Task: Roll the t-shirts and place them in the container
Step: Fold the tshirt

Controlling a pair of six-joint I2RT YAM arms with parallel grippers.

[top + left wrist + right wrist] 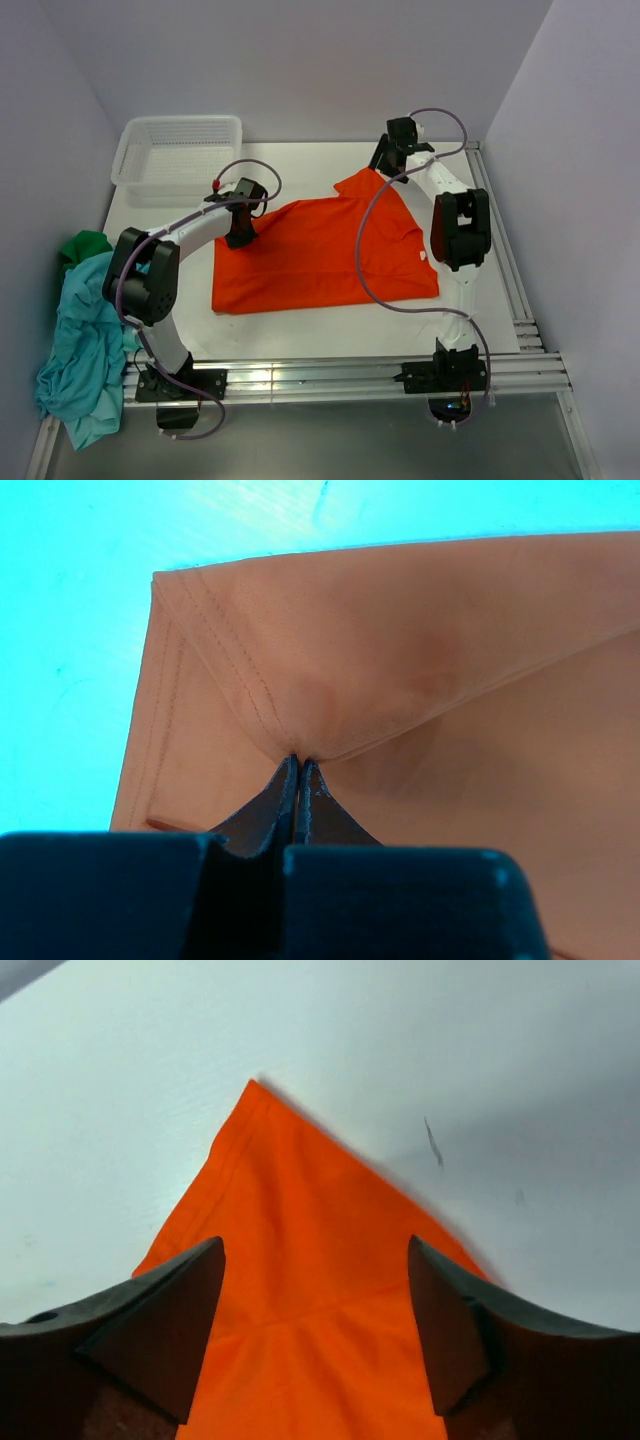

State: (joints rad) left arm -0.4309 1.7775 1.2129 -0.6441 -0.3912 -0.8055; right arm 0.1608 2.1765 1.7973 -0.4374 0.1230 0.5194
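- the orange t-shirt point(320, 255) was laid out mostly flat in the middle of the table point(300, 335); its far right corner stuck out in a point toward the back
- the left gripper point(298, 765) had its fingers pressed tight together on a small pucker of the shirt's left edge, right by a stitched hem; the cloth bunched up into the tips, so I'd call that a thin pinch
- the right gripper point(315, 1260) was spread wide over that pointed far corner, fabric showing between the fingers but nothing clamped; I couldn't tell whether the tips were touching the cloth or hovering just above it
- the teal-blue t-shirt point(80, 340) was slumped in a heap over the table's left edge, with the dark green t-shirt point(85, 245) just behind it; the white basket point(135, 150) sat in the far left corner; none of them had been rolled
- what could go wrong, as I read it: only one side was actually held, so pulling with the left alone could drag the shirt askew or wrinkle it; that pinch looked shallow enough to slip off the hem under tension
- if the right closed off-centre it could catch just the tip of the corner and lose it; uneven grips would probably give a lopsided roll
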